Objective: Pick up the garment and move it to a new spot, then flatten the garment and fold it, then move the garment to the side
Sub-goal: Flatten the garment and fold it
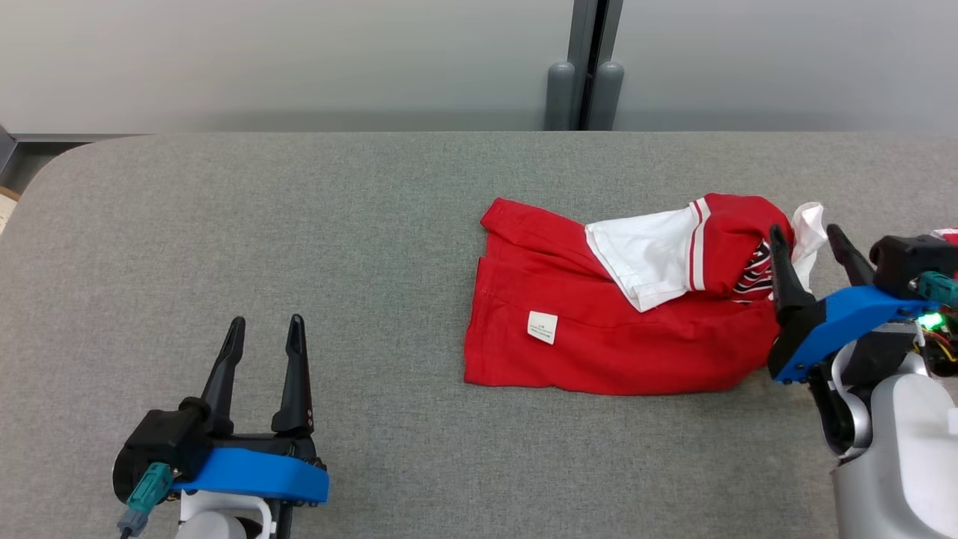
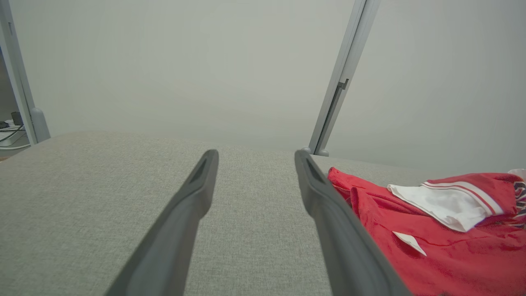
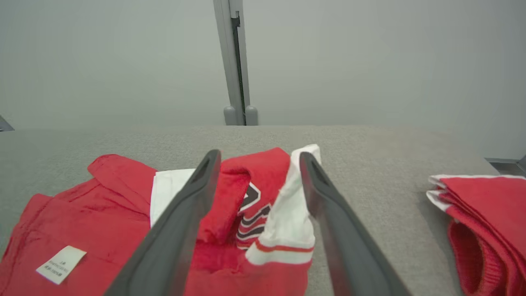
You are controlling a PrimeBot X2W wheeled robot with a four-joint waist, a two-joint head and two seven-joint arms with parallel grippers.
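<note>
At the left, the left gripper [image 1: 266, 323] is held up above the grey woven surface [image 1: 299, 209], fingers spread wide and empty, well apart from the cloth. Right of centre lies the garment [image 1: 621, 344], a red jersey-like knit, soft and limp; its left edge lies fairly straight and flat, with a small white label [image 1: 542, 327] showing on the cloth. Further right a white sleeve [image 1: 644, 258] with red-and-white striped trim is folded across the body, and the cloth heaps into a rumpled mound. There the right gripper [image 1: 806, 232] stands with fingers wide apart, straddling the mound and a white cuff without pinching either. Flattening looks to be the step in hand: it would go best with each gripper taking one layer at opposite ends, low to the surface, drawing outward gently so the thin knit slides rather than bunches. Beyond, at the far right, sits a folded red stack [image 3: 485, 213].
</note>
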